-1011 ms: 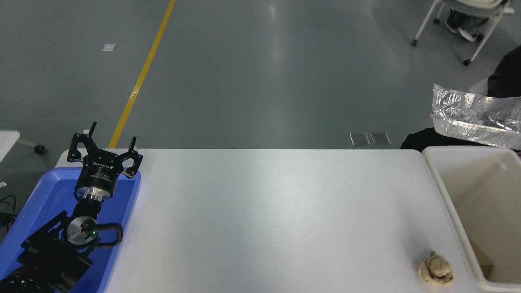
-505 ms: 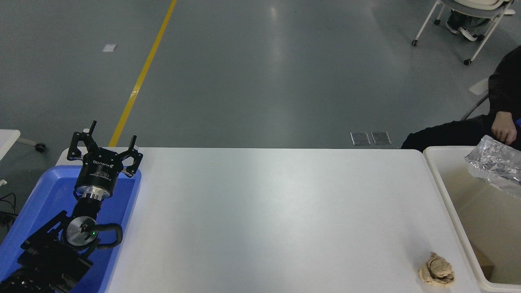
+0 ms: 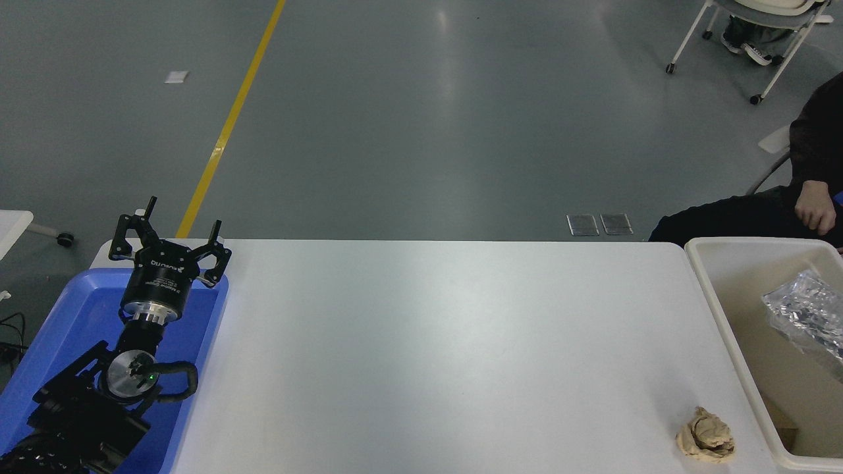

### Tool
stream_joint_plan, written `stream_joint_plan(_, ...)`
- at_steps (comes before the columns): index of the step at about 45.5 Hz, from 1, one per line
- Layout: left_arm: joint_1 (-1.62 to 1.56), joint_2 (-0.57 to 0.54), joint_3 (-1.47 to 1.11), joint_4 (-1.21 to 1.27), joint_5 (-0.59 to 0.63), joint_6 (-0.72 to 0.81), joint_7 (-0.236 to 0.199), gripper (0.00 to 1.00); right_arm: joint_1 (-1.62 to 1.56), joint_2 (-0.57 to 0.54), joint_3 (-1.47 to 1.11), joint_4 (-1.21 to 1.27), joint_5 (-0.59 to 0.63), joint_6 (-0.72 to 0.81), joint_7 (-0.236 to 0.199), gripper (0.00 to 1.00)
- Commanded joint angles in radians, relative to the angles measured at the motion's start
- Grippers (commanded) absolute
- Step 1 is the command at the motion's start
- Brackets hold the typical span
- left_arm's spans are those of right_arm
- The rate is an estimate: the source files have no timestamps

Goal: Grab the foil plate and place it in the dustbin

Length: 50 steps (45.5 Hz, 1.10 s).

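Note:
The shiny crinkled foil plate (image 3: 807, 316) lies inside the off-white dustbin (image 3: 721, 309) at the table's right end, partly cut off by the picture's right edge. My right gripper still holds it. My left gripper (image 3: 176, 227) is open and empty, parked at the lower left above the blue tray. My right arm and gripper are out of view.
A shallow blue tray (image 3: 204, 329) sits under the left arm. A small beige crumpled paper lump (image 3: 706, 435) lies on the white table (image 3: 435, 355) near the bin. A person in dark clothes sits at the far right, one hand (image 3: 813, 207) resting just behind the bin.
The foil plate has moved from above the bin's rim down into the bin. The left arm has not moved.

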Motion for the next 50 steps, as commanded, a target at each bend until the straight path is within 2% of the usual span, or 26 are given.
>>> stream_joint_plan(1, 0.0, 0.0, 0.0, 0.0, 0.0, 0.0, 0.0, 1.0, -0.017, 0.025, 0.005, -0.025, 0.02, -0.015, 0.004, 1.0)
stream_joint_plan(13, -0.003, 0.0, 0.002, 0.0, 0.001, -0.002, 0.001, 1.0, 0.11, 0.018, -0.064, -0.009, -0.026, 0.003, 0.006, 1.0)
stream_joint_plan(18, -0.004, 0.0, 0.006, 0.0, 0.001, -0.003, 0.001, 1.0, 0.205, -0.002, -0.162, -0.001, -0.078, 0.007, 0.026, 1.0)
stream_joint_plan(25, -0.004, 0.0, 0.008, -0.001, 0.001, -0.005, 0.001, 1.0, 0.469, -0.085, -0.308, 0.183, -0.184, 0.063, 0.03, 1.0)
stream_joint_plan(29, -0.004, 0.0, 0.008, -0.001, 0.001, -0.005, 0.001, 1.0, 0.662, -0.139, -0.321, 0.365, -0.241, 0.123, 0.018, 1.0)
stream_joint_plan(35, -0.004, 0.0, 0.008, -0.001, 0.001, -0.005, 0.001, 1.0, 0.949, -0.189, -0.358, 0.666, -0.394, 0.203, 0.013, 1.0)
stream_joint_plan(39, -0.004, 0.0, 0.009, -0.001, 0.001, -0.005, 0.001, 1.0, 1.124, -0.163, -0.439, 0.821, -0.436, 0.237, 0.013, 1.0)
stream_joint_plan(44, -0.004, 0.0, 0.008, 0.0, 0.001, -0.005, 0.001, 1.0, 1.311, -0.061, -0.553, 0.944, -0.428, 0.309, 0.015, 1.0)
stream_joint_plan(50, -0.004, 0.0, 0.008, -0.001, 0.001, -0.005, 0.001, 1.0, 1.434, 0.041, -0.585, 1.042, -0.33, 0.48, 0.015, 1.0)
